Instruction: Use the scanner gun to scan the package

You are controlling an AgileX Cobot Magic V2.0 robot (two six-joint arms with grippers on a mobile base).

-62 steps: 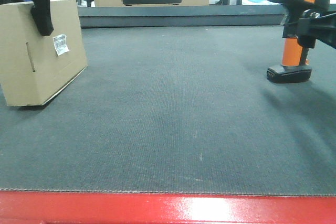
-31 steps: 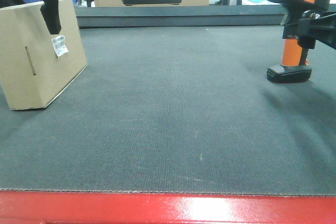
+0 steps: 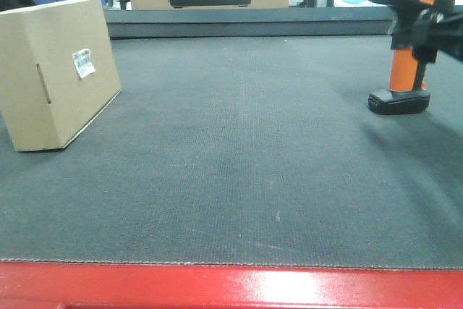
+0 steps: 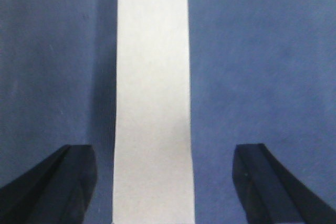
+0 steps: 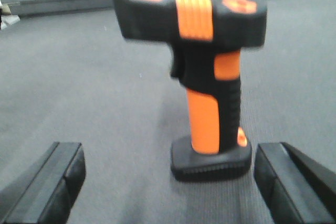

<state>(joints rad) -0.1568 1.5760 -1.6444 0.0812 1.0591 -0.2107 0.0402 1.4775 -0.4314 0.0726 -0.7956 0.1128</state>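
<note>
**On the mat: package and scanner gun well apart**

At far left the package (image 3: 54, 70) is stood, label (image 3: 84, 62) unreadable. The scanner gun (image 5: 202, 72) is framed by the spread, empty right gripper (image 5: 168, 182); a skewed closing could tip it. The left gripper (image 4: 165, 177) is spread above the package.

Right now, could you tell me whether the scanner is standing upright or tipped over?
Upright: the scanner stands on its flat black base on the mat, handle vertical, between the open right claw fingers.
</note>
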